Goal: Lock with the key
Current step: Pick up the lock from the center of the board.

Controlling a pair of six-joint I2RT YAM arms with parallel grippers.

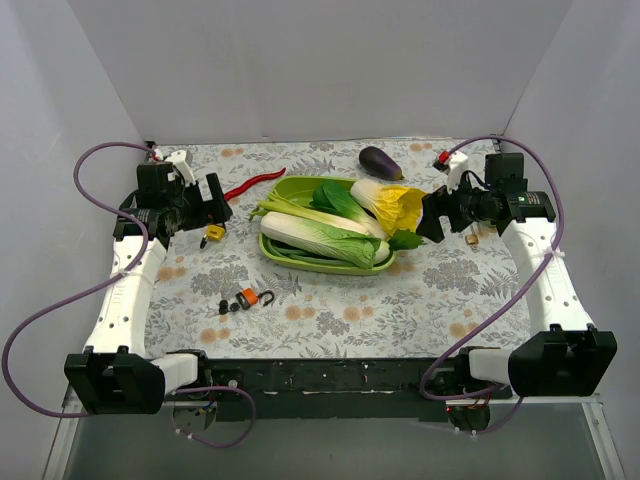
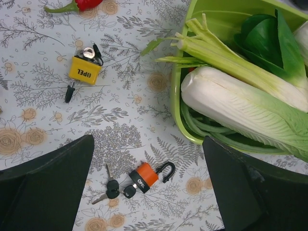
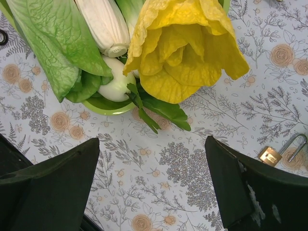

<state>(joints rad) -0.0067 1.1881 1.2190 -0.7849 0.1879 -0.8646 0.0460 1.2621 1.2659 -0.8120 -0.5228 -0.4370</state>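
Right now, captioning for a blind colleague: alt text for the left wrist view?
An orange padlock, shackle open, lies with keys on floral cloth below the open left pincer. A yellow padlock lies beyond; a green vegetable tray sits right.

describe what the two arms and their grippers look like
Both arms have white links, left arm and right arm, with black joints and black bases. A purple cable loops along each. The left gripper and right gripper are black with broad wedge fingers; one right finger shows white scuffs.
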